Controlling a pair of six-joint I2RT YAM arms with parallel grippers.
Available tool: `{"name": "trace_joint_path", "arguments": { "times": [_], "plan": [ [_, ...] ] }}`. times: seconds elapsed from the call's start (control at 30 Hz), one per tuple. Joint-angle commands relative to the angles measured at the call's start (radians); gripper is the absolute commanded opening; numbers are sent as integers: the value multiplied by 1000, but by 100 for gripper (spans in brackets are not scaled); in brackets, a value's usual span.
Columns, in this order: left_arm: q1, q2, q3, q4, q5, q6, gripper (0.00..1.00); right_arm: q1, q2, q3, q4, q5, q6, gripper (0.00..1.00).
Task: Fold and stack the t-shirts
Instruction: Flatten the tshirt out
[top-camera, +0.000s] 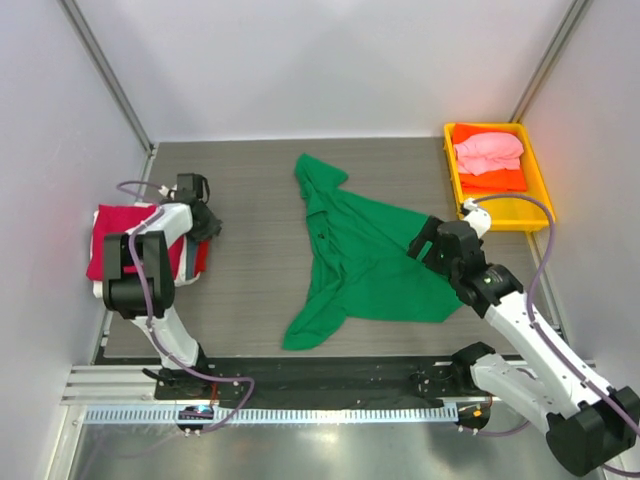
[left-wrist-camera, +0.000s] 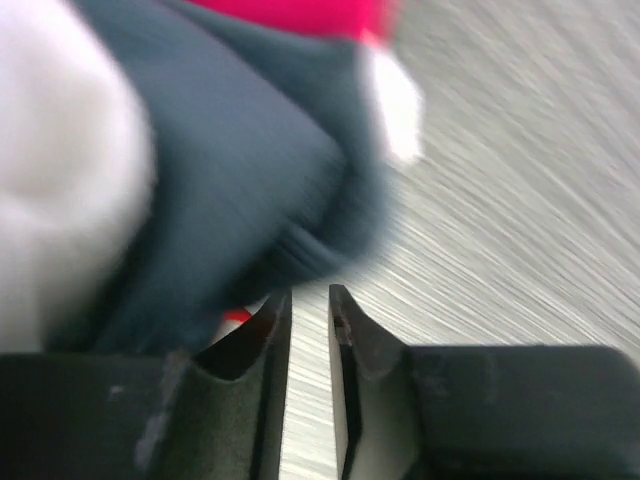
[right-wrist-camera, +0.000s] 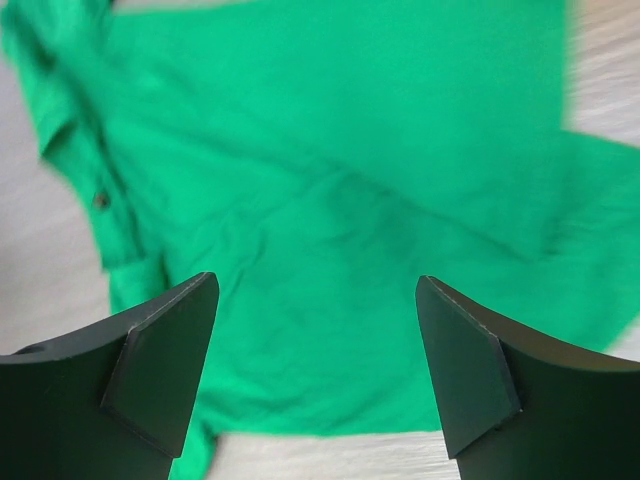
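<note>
Some shirts look done and some do not. A pile (top-camera: 115, 240) of shirts sits at the left side of the table (top-camera: 240, 190), with a dark red one on top; a bit of white and bright red shows at its edge. Up close, the left camera shows a grey shirt (left-wrist-camera: 230, 170) and a white shirt (left-wrist-camera: 60, 180) there too; that view is blurry, so I cannot count them all. I think this part is finished.

The green shirt (top-camera: 360, 260) lies in the middle of the table, spread out and crumpled; one end points to the back and a corner trails toward the near edge. It is not folded yet; I think it is the one to do now.

At the far right is a yellow tray (top-camera: 453, 185); in it a pink shirt (top-camera: 488, 152) lies on an orange shirt (top-camera: 495, 180), both bunched up. So I guess three shirts are left to fold and stack, and the job is maybe half done.

The left claw (top-camera: 205, 228) is just beside the pile; its jaws are nearly together with only a thin gap, and nothing is in the gap; the table shows through it. The right claw (top-camera: 425, 245) hangs over the right side of the green shirt with its jaws wide apart; it holds nothing; I cannot tell if it touches the cloth.
</note>
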Motion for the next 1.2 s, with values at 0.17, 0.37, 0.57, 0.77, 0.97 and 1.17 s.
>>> {"name": "trace_joint_path", "arguments": {
  "times": [0.17, 0.37, 0.57, 0.77, 0.97, 1.17],
  "plan": [
    [-291, -134, 66, 67, 112, -8, 58, -129, 42, 7, -18, 184, 18, 82],
    [-410, -27, 232, 70, 178, -26, 63, -218, 296, 145, 44, 184, -102, 77],
    [-445, 157, 394, 71, 210, -23, 61, -337, 398, 185, 113, 64, -90, 71],
    [-456, 271, 447, 58, 237, -40, 53, -358, 375, 164, 157, 58, -104, 71],
    [-479, 311, 453, 64, 272, -55, 36, -383, 399, 142, 180, 20, -102, 71],
    [-479, 271, 439, 70, 231, -51, 0, -387, 395, 113, 196, 4, -101, 71]
  ]
}}
